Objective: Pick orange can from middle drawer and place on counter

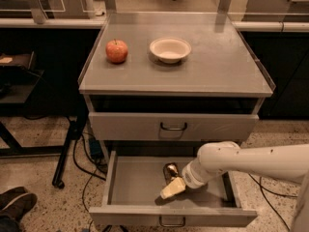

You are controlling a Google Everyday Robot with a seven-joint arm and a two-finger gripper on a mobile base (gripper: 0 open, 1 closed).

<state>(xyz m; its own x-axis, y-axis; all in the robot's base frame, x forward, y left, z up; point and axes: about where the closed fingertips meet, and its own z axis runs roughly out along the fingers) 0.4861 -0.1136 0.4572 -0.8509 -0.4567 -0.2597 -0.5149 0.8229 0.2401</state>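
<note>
The middle drawer (130, 182) is pulled open below the closed handled drawer front. The orange can (169, 170) lies inside it near the middle, golden and shiny, partly covered by my fingers. My gripper (172, 187) reaches down into the drawer from the right on a white arm, its pale fingers right at the can's front side. The counter (222, 57) is the grey cabinet top above.
A red apple (117, 50) and a white bowl (170, 49) sit on the counter's left and middle. The upper drawer front (145, 127) is closed. Cables and a black stand leg (67, 144) lie on the floor at left. A shoe (17, 204) shows at bottom left.
</note>
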